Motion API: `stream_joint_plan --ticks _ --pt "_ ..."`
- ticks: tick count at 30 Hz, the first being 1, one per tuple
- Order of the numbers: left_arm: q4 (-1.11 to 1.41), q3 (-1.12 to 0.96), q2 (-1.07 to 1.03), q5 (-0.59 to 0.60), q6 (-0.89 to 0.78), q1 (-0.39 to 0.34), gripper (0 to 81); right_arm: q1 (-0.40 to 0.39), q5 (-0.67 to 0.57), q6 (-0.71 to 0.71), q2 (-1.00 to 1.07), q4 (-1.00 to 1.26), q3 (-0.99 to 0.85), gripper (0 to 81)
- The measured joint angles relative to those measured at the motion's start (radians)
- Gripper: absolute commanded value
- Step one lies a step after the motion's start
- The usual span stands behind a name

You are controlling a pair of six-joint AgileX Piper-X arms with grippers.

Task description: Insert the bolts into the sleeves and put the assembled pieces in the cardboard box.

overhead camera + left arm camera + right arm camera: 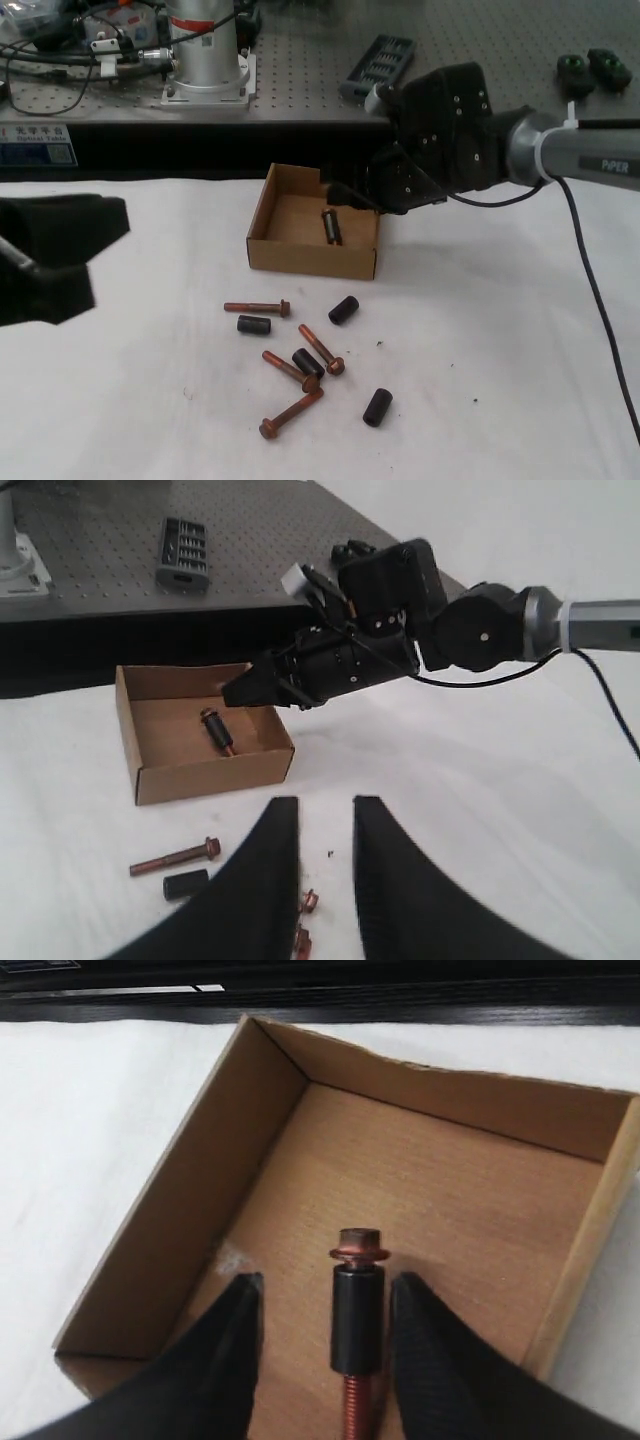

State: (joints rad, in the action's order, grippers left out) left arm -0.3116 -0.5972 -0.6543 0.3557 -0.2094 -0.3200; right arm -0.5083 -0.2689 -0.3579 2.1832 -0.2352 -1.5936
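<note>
Copper-coloured bolts [258, 307], black sleeves [343, 310], plain brown cardboard box [312, 257], white cloth [480, 350], grey hole-dotted bench [300, 40]

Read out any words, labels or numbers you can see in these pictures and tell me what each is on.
White lettering on the right arm: a maker's mark, left unquoted.
Blue label on the perforated table's front edge: too small to read.
Sticker on the metal column: too small to read.
Cardboard box: no print seen.
</note>
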Motion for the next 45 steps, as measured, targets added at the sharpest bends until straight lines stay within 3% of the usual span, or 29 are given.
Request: stream_joint_plan --ticks 9,18,21,26,29,32,36,42,45 --pt "-0.056 0.0 0.086 -0.017 -0.025 0.0 15.0 0.0 -0.035 0.011 -0.019 -0.143 0.0 32.1" --pt "-0.097 0.0 -0.031 -0.117 0.04 0.0 15.1 -0.016 -0.032 0.286 -0.242 -0.448 0.0 32.1" --pt "-0.1 -0.003 -0.106 -0.147 0.045 0.0 19.4 -0.03 -0.02 0.338 -0.32 -0.507 0.0 32.1" --pt "-0.112 -0.064 -0.249 -0.09 0.095 0.0 36.2 -0.052 0.035 0.389 -0.408 -0.582 0.0 32.1" --pt "-0.12 -0.129 -0.341 -0.043 0.12 0.0 36.5 -0.066 0.051 0.42 -0.461 -0.621 0.009 31.3" --pt "-0.155 -0.17 -0.428 -0.013 0.152 0.0 34.7 -0.076 0.054 0.434 -0.541 -0.601 0.128 27.4" --pt "-0.212 -0.217 -0.533 -0.006 0.302 0.0 34.6 -0.076 0.054 0.434 -0.647 -0.536 0.359 25.6" --pt "-0.28 -0.248 -0.615 -0.027 0.666 0.0 34.6 -0.076 0.035 0.399 -0.798 -0.454 0.552 25.6" --pt "-0.283 -0.25 -0.656 -0.048 0.764 0.0 34.6 -0.076 0.031 0.396 -0.885 -0.406 0.638 25.6"
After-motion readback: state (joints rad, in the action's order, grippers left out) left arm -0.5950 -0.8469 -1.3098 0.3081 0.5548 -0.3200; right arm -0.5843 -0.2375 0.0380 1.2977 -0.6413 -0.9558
